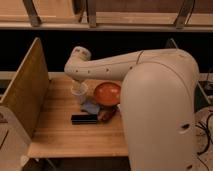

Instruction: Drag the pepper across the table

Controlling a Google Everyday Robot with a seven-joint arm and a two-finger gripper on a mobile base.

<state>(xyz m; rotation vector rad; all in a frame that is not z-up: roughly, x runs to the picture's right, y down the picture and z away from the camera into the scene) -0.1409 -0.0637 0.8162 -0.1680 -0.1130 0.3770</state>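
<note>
One pepper (107, 116) | long axis diagonal, beside black bar (84, 119) | claw (79, 93) over table (65, 135), left of bowl (107, 93) | grip: cannot tell

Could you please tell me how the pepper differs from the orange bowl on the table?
The pepper is small, elongated and dark red-brown; the orange bowl is round, far larger and brighter. The pepper lies nearer the table's front edge, the bowl behind it. Both rest on the table, near the gripper beside the bowl.

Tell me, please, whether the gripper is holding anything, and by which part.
Cannot be told: the gripper hangs low over the table, near the pepper.
</note>
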